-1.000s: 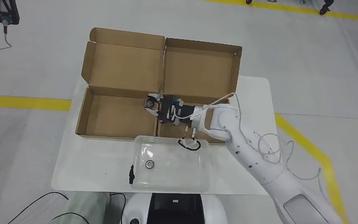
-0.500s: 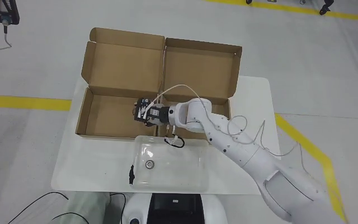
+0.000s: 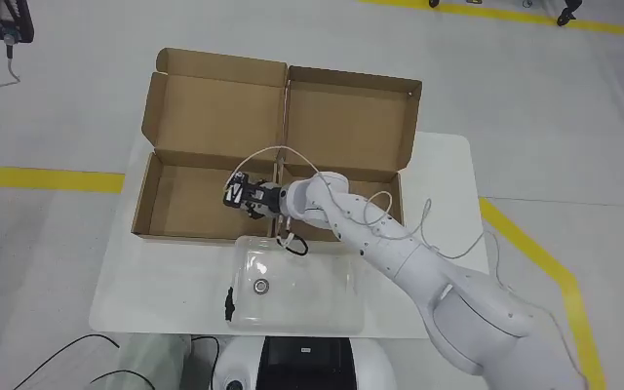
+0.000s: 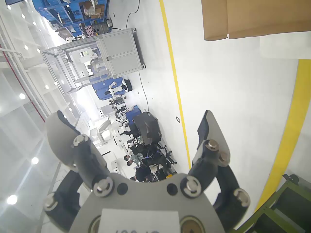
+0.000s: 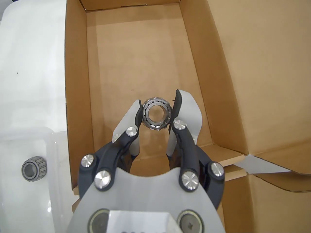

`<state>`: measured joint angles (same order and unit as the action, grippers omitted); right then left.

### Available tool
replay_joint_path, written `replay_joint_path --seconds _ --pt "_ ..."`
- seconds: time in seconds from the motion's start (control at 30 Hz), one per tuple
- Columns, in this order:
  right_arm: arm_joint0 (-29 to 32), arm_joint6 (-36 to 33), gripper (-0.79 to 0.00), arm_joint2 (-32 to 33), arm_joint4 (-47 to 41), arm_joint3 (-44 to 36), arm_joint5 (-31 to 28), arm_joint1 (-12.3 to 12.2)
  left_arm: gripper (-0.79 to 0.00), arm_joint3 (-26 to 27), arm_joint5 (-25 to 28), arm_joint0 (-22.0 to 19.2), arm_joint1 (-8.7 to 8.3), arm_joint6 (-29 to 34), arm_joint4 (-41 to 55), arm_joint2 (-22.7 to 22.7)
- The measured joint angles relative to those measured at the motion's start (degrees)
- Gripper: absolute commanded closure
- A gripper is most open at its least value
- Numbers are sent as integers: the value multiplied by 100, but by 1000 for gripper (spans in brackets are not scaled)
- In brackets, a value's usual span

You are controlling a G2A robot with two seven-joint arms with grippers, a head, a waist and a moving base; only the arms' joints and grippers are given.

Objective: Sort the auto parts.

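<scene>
My right gripper is shut on a metal roller bearing, its hole facing the camera. It hangs over the bare floor of the left cardboard box, right of that box's middle. In the top view the right gripper sits above the left box. A second bearing lies in the clear plastic bin in front of the boxes, and in the top view that second bearing sits left of the bin's centre. My left gripper is open, holds nothing, and points out at the room.
The right cardboard box stands beside the left one, both with lids folded open at the back. A small black part lies at the bin's left edge. The white table has bare room at its right side.
The right arm has swung left with the bearing, from above the wall between the two boxes to over the left box's floor.
</scene>
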<state>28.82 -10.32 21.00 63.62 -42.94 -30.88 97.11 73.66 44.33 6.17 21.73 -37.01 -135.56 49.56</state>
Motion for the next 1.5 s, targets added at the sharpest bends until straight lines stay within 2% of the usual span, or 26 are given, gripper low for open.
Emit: replay_joint_path --seconds 0.07,0.23,0.3,0.4,0.5,0.83,1.0,1.13,1.33,1.5 --pt "-39 -17 0 -40 6 189 3 109 -785 0 0 0 0 0 0 0" --pt "-114 -27 -135 -93 11 577 -27 326 -785 0 0 0 0 0 0 0" --pt "-144 -20 -228 -107 29 726 -38 409 -785 0 0 0 0 0 0 0" --pt "-188 -12 -274 -111 50 911 -42 510 -785 0 0 0 0 0 0 0" --pt "-236 6 -360 -95 75 1073 -30 591 -785 0 0 0 0 0 0 0" --pt "-413 334 -394 40 279 983 -150 677 -785 0 0 0 0 0 0 0" --pt "-414 615 -437 190 459 403 -398 562 -785 0 0 0 0 0 0 0" --pt "-229 674 -465 351 628 -102 -673 363 -785 0 0 0 0 0 0 0" --pt "382 271 -493 882 670 -1146 -816 -90 -785 0 0 0 0 0 0 0" --pt "1289 -381 -529 1519 864 -2514 -877 -574 -785 0 0 0 0 0 0 0"
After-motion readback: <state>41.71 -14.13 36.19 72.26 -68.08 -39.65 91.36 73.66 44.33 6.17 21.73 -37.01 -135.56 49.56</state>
